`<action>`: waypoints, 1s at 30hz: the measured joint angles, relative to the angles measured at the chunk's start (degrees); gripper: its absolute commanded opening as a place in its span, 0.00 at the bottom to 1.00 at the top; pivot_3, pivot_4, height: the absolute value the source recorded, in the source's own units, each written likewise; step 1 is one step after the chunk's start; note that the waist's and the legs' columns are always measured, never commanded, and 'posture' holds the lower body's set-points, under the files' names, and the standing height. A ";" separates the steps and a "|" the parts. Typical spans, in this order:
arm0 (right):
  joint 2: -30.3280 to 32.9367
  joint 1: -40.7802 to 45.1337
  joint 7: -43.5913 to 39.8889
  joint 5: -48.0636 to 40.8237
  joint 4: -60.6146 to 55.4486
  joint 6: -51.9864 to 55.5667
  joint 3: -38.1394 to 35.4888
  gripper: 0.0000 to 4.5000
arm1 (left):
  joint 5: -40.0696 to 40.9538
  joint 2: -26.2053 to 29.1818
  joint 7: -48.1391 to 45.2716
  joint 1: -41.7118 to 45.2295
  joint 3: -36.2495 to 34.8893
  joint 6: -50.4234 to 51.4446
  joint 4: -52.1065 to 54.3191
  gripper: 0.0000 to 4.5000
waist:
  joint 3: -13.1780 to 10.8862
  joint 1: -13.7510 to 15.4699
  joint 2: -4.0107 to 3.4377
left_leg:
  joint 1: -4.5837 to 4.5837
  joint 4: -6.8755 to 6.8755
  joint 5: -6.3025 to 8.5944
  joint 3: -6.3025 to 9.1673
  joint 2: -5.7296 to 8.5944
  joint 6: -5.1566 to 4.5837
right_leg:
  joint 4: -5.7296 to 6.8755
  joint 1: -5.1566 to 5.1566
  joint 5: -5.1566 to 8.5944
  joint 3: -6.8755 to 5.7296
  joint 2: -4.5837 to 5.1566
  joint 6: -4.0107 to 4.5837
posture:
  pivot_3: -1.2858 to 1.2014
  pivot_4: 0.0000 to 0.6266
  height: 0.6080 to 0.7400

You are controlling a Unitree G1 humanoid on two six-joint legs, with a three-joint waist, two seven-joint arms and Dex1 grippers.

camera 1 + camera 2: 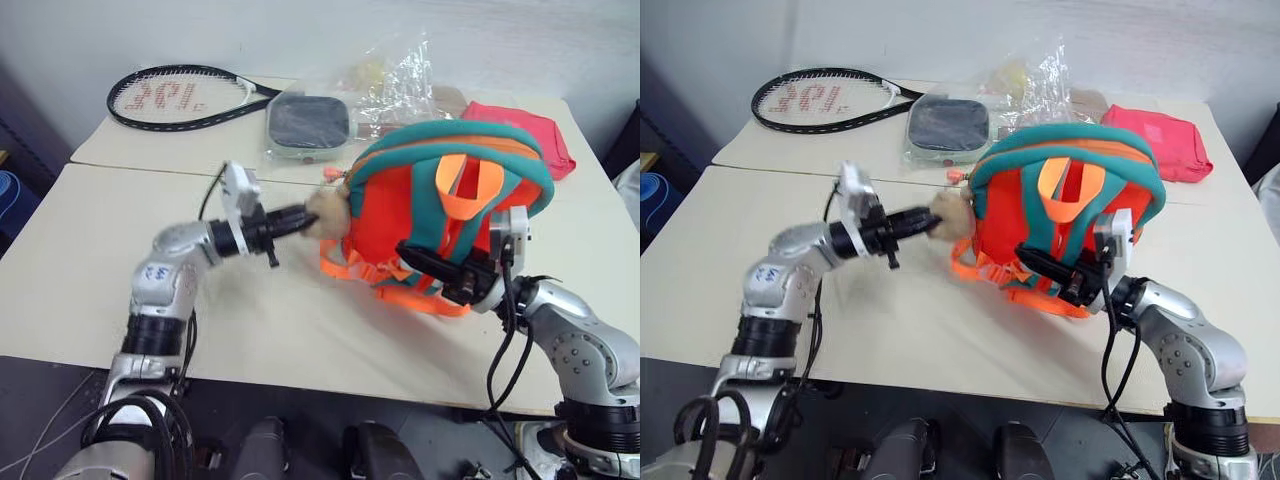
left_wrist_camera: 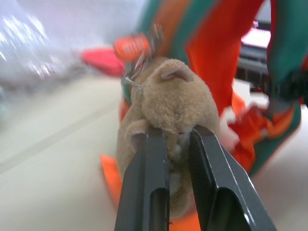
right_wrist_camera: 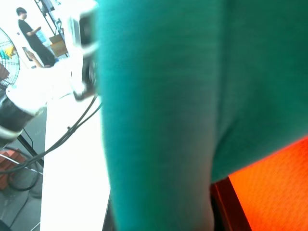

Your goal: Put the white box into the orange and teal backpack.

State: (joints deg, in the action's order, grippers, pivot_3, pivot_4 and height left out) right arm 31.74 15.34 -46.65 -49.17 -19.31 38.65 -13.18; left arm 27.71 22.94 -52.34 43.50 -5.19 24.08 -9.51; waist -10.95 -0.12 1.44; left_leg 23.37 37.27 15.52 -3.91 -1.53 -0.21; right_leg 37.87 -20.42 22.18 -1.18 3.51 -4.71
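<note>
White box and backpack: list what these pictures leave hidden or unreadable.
- White box: hidden; whether it lies inside the orange and teal backpack cannot be told, since the fabric covers the inside in both eye views.
- Right pincer: its tips are buried in the backpack straps; the right wrist view is blocked by teal fabric pressed close.
- Left pincer: clamps the plush bear; everything behind is blurred.
</note>
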 measured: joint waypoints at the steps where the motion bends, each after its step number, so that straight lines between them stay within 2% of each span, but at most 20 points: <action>1: 0.24 0.12 -0.15 0.00 0.33 0.00 -0.15 0.01 | 0.01 0.05 1.13 1.92 -0.62 0.32 -1.12 0.07 | 0.00 0.00 0.00 | 0.00 -0.02 0.00 0.00 0.00 0.00 | 0.00 0.00 0.00 -0.01 -0.01 0.00 | 0.52 0.24 1.00; 3: 0.33 0.35 -0.18 0.00 1.13 -0.03 -0.52 0.01 | -3.37 1.57 2.75 4.44 1.22 -0.38 -4.41 0.07 | 0.00 0.00 0.00 | -0.01 -0.04 -0.01 -0.02 0.02 0.01 | 0.02 0.00 0.00 0.00 -0.01 0.00 | 0.52 0.24 1.00; 4: 0.33 0.57 -0.15 0.02 1.57 -0.09 -0.67 0.01 | -7.71 3.37 3.60 5.28 4.45 -1.47 -7.19 0.07 | 0.00 -0.07 -0.01 | -0.04 -0.07 -0.01 -0.06 0.03 0.02 | 0.00 0.00 0.00 0.02 -0.01 0.00 | 0.52 0.24 1.00; 7: 0.29 0.59 0.05 0.06 1.73 -0.35 -0.79 0.01 | -14.43 2.58 5.36 4.36 10.45 -1.29 -12.37 0.07 | 0.02 -0.11 -0.03 | -0.04 -0.08 -0.01 -0.11 0.00 0.02 | 0.08 -0.02 0.00 0.06 -0.04 0.00 | 0.52 0.24 1.00; 12: -0.82 -0.10 1.23 0.05 1.55 -1.04 -0.84 0.01 | -15.88 -2.15 6.52 3.01 13.56 2.31 -12.53 0.07 | 0.02 0.19 -0.03 | -0.02 -0.01 -0.01 -0.05 0.00 0.02 | 0.05 -0.02 0.00 0.06 0.00 0.00 | 0.52 0.24 1.00; 17: -0.88 -0.66 1.95 0.05 1.45 -1.19 -0.86 0.01 | -15.72 -3.16 5.20 0.97 13.54 3.63 -8.85 0.07 | 0.03 0.25 -0.05 | -0.04 0.00 -0.01 -0.05 0.03 0.01 | 0.04 0.05 0.00 0.06 0.01 0.00 | 0.52 0.24 1.00; 22: 0.71 -2.05 1.57 1.37 1.35 -3.07 -1.92 0.39 | -12.41 -0.01 0.44 -3.66 11.51 1.98 -3.25 0.42 | 0.03 0.01 -0.06 | -0.01 -0.08 -0.03 -0.05 0.01 0.04 | 0.03 -0.01 0.00 0.04 -0.01 0.00 | 0.52 0.24 1.00; 24: 5.64 -5.33 -1.98 5.81 1.60 -7.53 -2.57 0.55 | -11.73 5.06 -2.78 -6.05 8.47 -2.68 -0.52 0.55 | 0.03 -0.13 -0.06 | -0.02 -0.14 -0.03 -0.09 0.00 0.05 | -0.03 -0.03 0.00 0.06 -0.02 0.00 | 0.52 0.24 1.00; 27: 9.80 -8.36 -6.69 10.81 5.08 -14.13 -4.40 0.77 | -9.98 10.96 -6.08 -9.14 3.60 -5.34 2.02 0.76 | 0.03 -0.33 -0.06 | -0.11 -0.13 -0.03 -0.14 0.00 0.05 | -0.12 0.03 0.00 0.10 -0.02 0.00 | 0.52 0.24 1.00; 30: 14.45 -12.28 -11.97 14.78 12.57 -20.88 -8.66 0.98 | -9.52 17.68 -8.57 -16.67 0.35 -6.31 5.25 0.96 | 0.04 -0.23 -0.07 | -0.15 -0.13 -0.01 -0.14 0.00 0.00 | -0.14 0.07 0.00 0.12 0.00 0.00 | 0.52 0.24 1.00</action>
State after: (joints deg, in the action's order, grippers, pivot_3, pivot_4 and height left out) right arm 46.19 3.05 -58.62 -34.39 -6.74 17.77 -21.84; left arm 18.19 40.61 -60.91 26.83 -4.84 17.77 -4.27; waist -10.92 -0.36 1.37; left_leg 23.22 37.14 15.51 -4.05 -1.53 -0.21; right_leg 37.73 -20.35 22.18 -1.07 3.51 -4.71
